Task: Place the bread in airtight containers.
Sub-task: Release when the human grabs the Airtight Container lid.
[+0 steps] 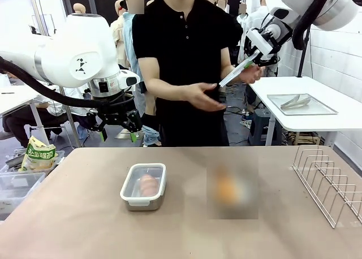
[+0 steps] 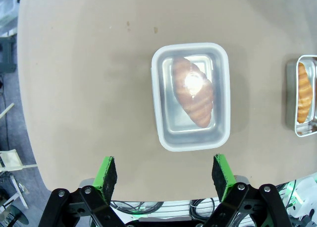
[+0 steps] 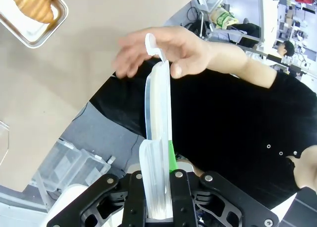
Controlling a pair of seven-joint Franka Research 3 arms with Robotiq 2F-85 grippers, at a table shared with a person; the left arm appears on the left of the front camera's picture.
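My left claw (image 2: 164, 173) hangs wide open above the tabletop (image 2: 89, 78), over a lidded container (image 2: 190, 96) with a croissant (image 2: 193, 98) inside. My right claw (image 3: 157, 207) is raised, clamped on a clear lid (image 3: 157, 138) whose far end is near the person's open hand (image 3: 163, 51). The second croissant (image 3: 33, 3) lies in an uncovered container (image 3: 42, 31) on the tabletop

tan table (image 1: 85, 214) — lidded container (image 1: 143, 186), open container (image 2: 303, 98) (croissants inside), wire rack (image 1: 331, 182).
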